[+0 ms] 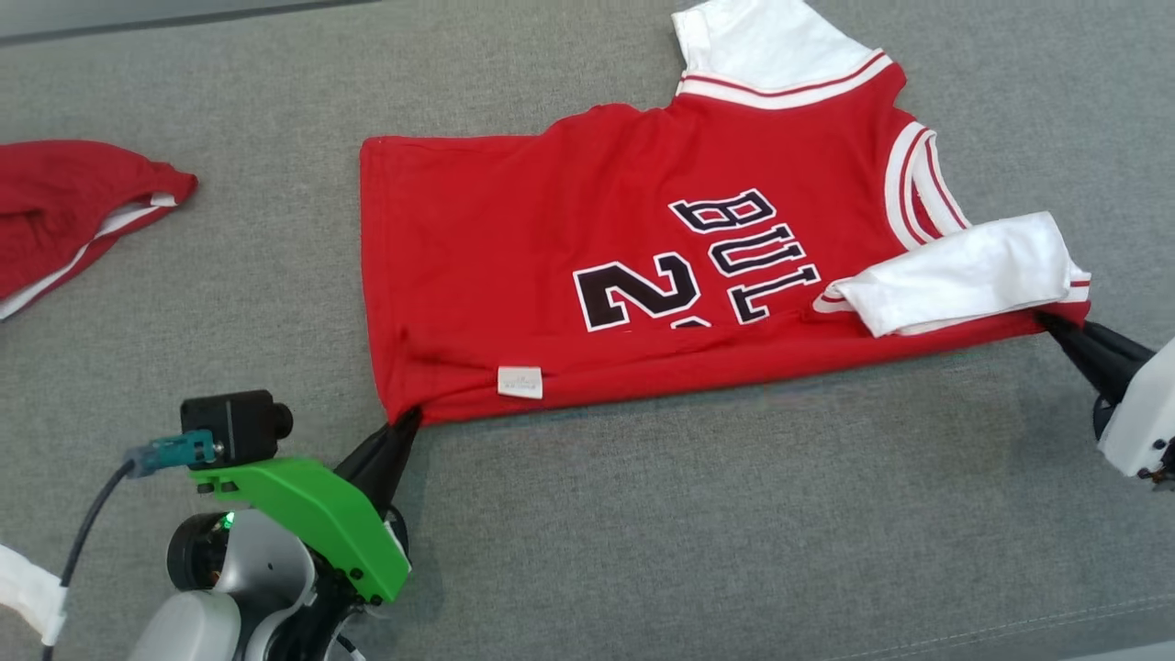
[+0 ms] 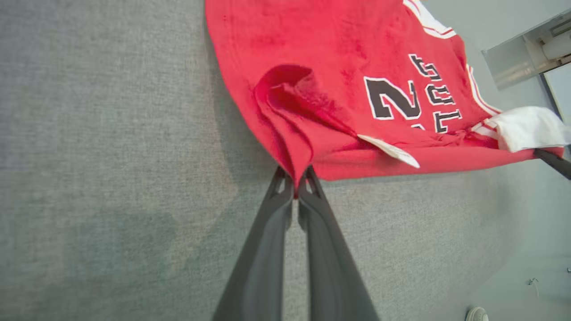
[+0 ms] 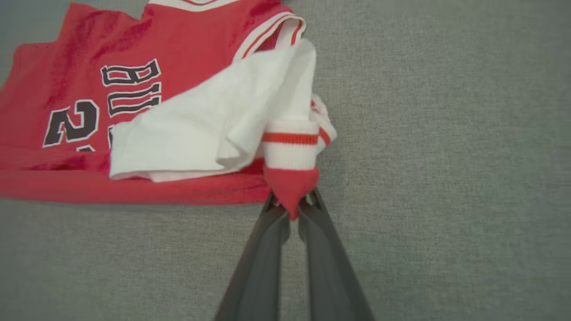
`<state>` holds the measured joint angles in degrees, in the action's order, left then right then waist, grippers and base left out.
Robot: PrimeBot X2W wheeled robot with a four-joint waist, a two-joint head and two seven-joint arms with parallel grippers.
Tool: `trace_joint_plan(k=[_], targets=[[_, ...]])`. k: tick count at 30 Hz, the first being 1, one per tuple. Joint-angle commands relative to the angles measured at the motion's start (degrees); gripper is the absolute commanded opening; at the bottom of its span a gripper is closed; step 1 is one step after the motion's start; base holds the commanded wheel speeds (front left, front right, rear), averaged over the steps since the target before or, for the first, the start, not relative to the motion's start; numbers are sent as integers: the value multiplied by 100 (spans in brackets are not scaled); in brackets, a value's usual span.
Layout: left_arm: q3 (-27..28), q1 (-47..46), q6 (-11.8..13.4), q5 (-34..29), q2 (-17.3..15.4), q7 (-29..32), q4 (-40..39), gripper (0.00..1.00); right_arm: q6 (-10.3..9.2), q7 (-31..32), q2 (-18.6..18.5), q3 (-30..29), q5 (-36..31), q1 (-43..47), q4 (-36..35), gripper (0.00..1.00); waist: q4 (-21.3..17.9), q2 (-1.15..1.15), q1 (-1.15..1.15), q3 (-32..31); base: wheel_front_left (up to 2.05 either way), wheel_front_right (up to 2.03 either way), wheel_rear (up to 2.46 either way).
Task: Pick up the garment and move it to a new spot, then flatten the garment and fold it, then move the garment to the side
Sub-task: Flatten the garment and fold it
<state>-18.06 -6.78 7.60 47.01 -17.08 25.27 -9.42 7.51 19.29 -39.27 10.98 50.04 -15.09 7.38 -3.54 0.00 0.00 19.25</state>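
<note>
A red jersey (image 1: 551, 248) with white sleeves and black lettering lies on the grey cloth surface, its near edge folded over along its length. My left gripper (image 1: 410, 420) is shut on the jersey's near left hem corner (image 2: 295, 176), with the cloth bunched between its tips. At the near right, my right gripper (image 1: 1049, 320) is shut on the red shoulder corner (image 3: 291, 200) under the folded white sleeve (image 1: 964, 271). That white sleeve (image 3: 209, 129) lies over the red body. A small white label (image 1: 520, 382) hangs at the folded edge.
A second red garment (image 1: 64, 216) with white trim lies crumpled at the far left. Grey cloth (image 1: 734, 532) stretches wide in front of the jersey. A pale strip of edge (image 1: 138, 14) runs along the top left.
</note>
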Motion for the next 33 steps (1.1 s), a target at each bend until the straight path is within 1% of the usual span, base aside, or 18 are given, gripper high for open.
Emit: trace_joint_plan(k=[1, 6, 9, 11, 14, 17, 20, 22, 23, 24, 25, 26, 28, 29, 33], targets=[[46, 85, 9, 88, -93, 81, -178, 0, -4, 142, -129, -76, 200, -38, -112, 0, 5, 0, 0, -174, 0, 0, 0], [210, 369, 124, 335, -234, 313, -892, 0, -4, 651, -502, -452, 859, 238, -509, 0, 31, 0, 0, -388, 0, 0, 0], [194, 666, 169, 397, -290, 367, -1100, 0, -5, 817, -633, -625, 949, 518, -586, 0, 45, 0, 0, -467, 0, 0, 0], [199, 899, 208, 409, -277, 303, -1146, 0, -5, 878, -616, -712, 999, 732, -627, 0, 44, 0, 0, -488, 0, 0, 0], [105, 1268, 219, 455, -173, 182, -1116, 0, -6, 888, -568, -820, 979, 1080, -612, 0, 47, 0, 0, -482, 0, 0, 0], [0, 1557, 232, 340, -114, 42, -989, 0, -6, 876, -476, -869, 915, 1415, -568, 0, 70, 0, 0, -436, 0, 0, 0], [-123, 1716, 171, 269, -40, -106, -748, 0, -6, 788, -357, -884, 818, 1674, -443, 0, 96, 0, 0, -380, 0, 0, 0], [-163, 1748, 143, 286, 73, -210, -620, 0, -6, 727, -233, -837, 775, 1755, -355, 0, 100, 0, 0, -341, 0, 0, 0], [-189, 1752, 116, 283, 96, -245, -575, 18, -5, 742, -184, -776, 781, 1779, -331, 0, 96, 0, 0, -322, 0, 0, 0], [-214, 1756, 101, 255, 106, -282, -554, 48, -5, 730, -200, -727, 721, 1787, -310, 4, 93, 0, 0, -303, 0, 0, 0], [-225, 1748, 87, 225, 117, -317, -542, 100, -5, 656, -229, -706, 644, 1767, -292, 43, 91, 0, 0, -284, 0, 0, 0], [-263, 1724, 12, 191, 99, -351, -576, 100, -6, 606, -219, -698, 616, 1738, -254, 100, 85, 0, 0, -266, 0, 0, 0], [-246, 1757, 35, 142, 64, -400, -653, 100, -5, 549, -260, -717, 537, 1686, -254, 100, 80, 0, 0, -237, 0, 0, 0], [-221, 1770, 61, 34, -9, -428, -742, 100, -5, 503, -321, -771, 517, 1638, -297, 100, 74, 0, 0, -209, 0, 0, 0], [-9, 1730, 205, -155, -226, -470, -1357, 100, -2, 441, -547, -1003, 781, 1381, -858, 100, 59, 0, 0, -41, 0, 0, 0]])
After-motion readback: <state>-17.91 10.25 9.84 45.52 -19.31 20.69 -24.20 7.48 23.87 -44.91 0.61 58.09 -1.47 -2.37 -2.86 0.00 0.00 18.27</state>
